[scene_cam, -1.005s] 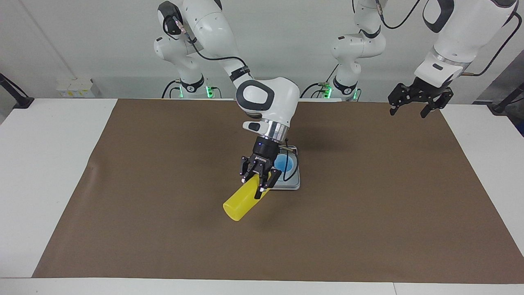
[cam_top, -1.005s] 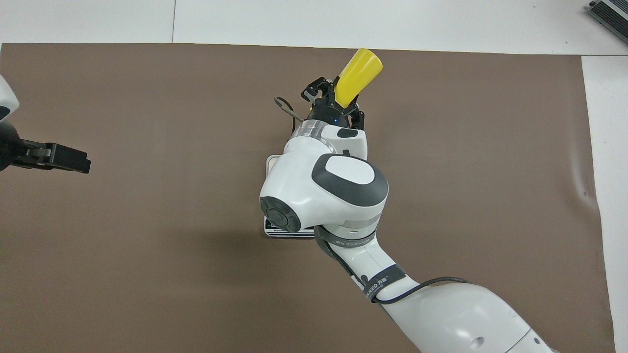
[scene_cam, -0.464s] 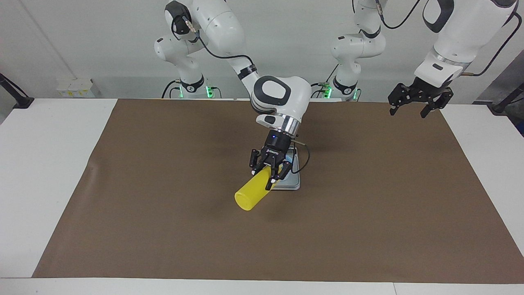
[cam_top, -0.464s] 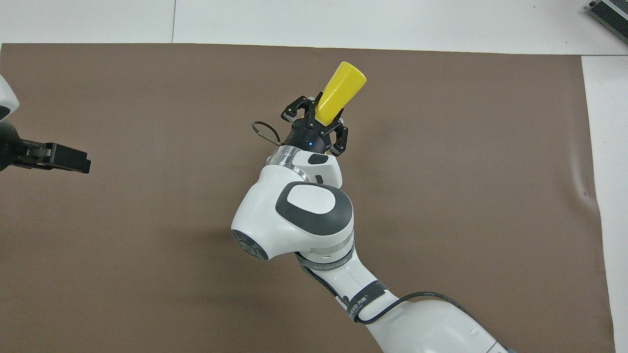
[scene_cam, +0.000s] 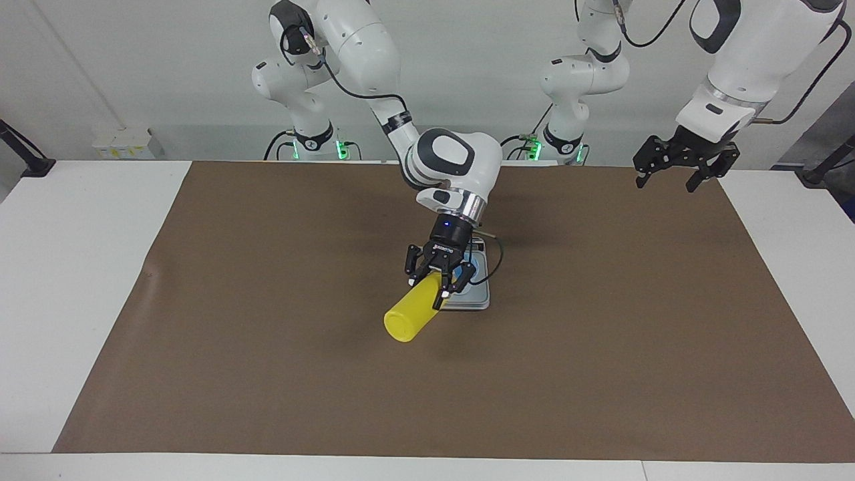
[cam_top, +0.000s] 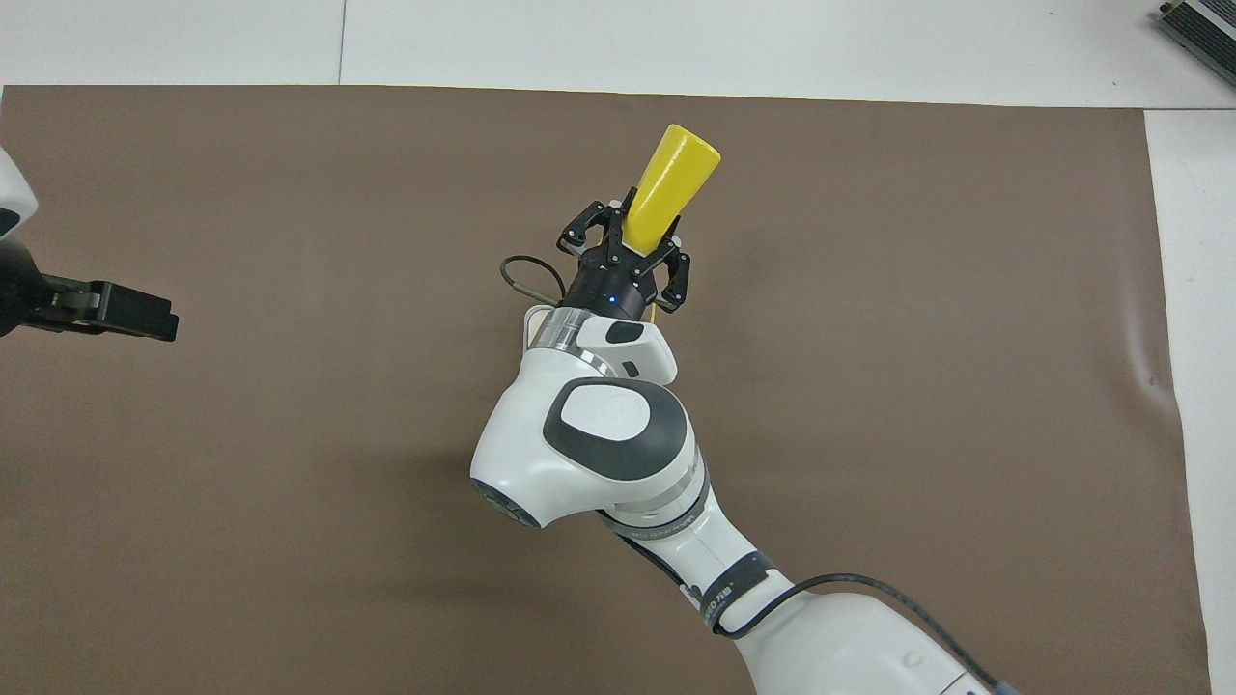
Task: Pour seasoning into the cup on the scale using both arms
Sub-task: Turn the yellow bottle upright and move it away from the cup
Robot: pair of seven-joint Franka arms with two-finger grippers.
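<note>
The right gripper (scene_cam: 437, 286) is closed around the tilted yellow bottle (scene_cam: 411, 314) over the scale (scene_cam: 473, 300), the cup (scene_cam: 467, 270) is mostly hidden, and the left gripper (scene_cam: 674, 175) waits with fingers apart over the mat (scene_cam: 601, 334).

Crowded middle, open mat around it

The right gripper (scene_cam: 437, 284) with the tilted seasoning (scene_cam: 413, 312) and the right arm (cam_top: 618, 434) fill the frame's centre in both views, covering the scale (scene_cam: 475, 298) and most of the cup (scene_cam: 469, 268). The brown mat (scene_cam: 267, 374) lies bare across the lower half and both sides of the facing view. The left gripper (scene_cam: 674, 167) hangs over the mat's upper right corner there.
</note>
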